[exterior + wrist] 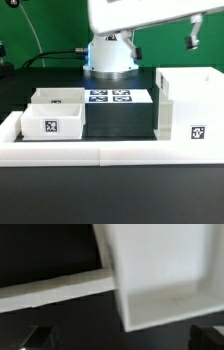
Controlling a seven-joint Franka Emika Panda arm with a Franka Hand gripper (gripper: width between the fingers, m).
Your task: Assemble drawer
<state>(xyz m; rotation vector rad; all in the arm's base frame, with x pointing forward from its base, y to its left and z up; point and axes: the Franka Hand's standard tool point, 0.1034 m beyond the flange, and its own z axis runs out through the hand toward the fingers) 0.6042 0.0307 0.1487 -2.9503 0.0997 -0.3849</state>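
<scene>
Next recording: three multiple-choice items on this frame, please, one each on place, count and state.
1. In the exterior view, the cabinet shell stands at: A) left, B) right, C) centre.
2. Open-top trays in view: A) one, B) two, C) three.
3. The end effector is: A) open, empty, B) shut on a tray, C) shut on the shell.
Answers: B, the shell is at the right end; B, a back tray sits behind the front one; A, its fingers stand apart in the wrist view.

Marker board between trays and cabinet
</scene>
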